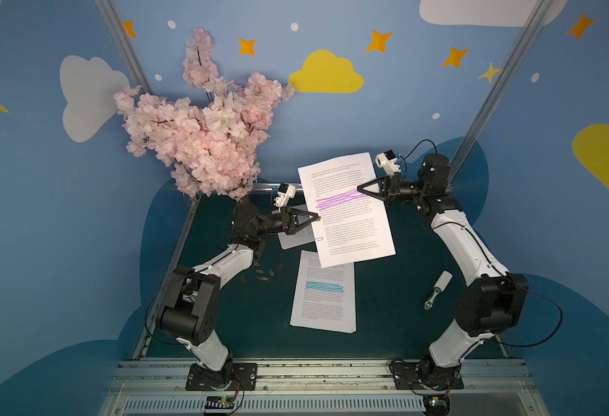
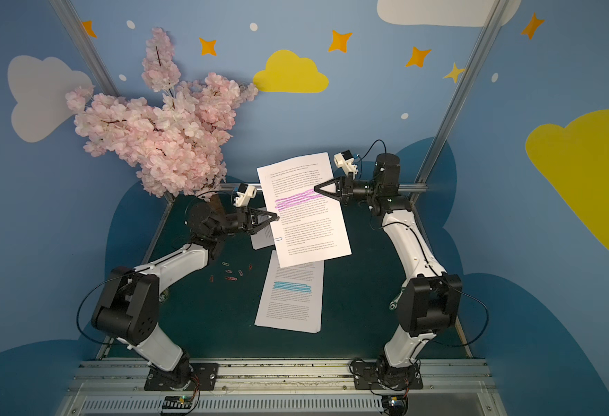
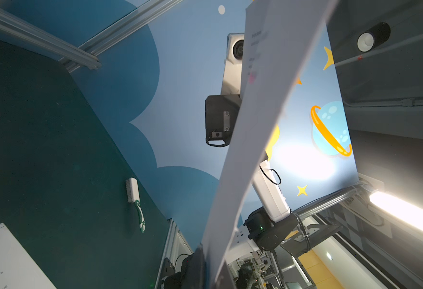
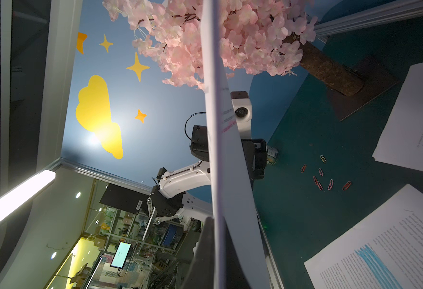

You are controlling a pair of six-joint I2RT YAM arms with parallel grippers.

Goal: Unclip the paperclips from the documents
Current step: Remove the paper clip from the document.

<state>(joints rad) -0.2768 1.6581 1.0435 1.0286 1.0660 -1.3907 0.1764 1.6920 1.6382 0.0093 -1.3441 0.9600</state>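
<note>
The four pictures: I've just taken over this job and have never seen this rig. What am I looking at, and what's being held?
Two robot arms stand at the near edge of a green mat. Both top views look down from overhead; each wrist view comes from a camera riding on an arm. The left fingers and right fingers pinch opposite edges of the pink-band document, held above the mat; a clip sits on its edge near the left fingers. Lying flat: the blue-band document, a third document, loose clips and a brush. A blossom tree stands in the far corner.
</note>
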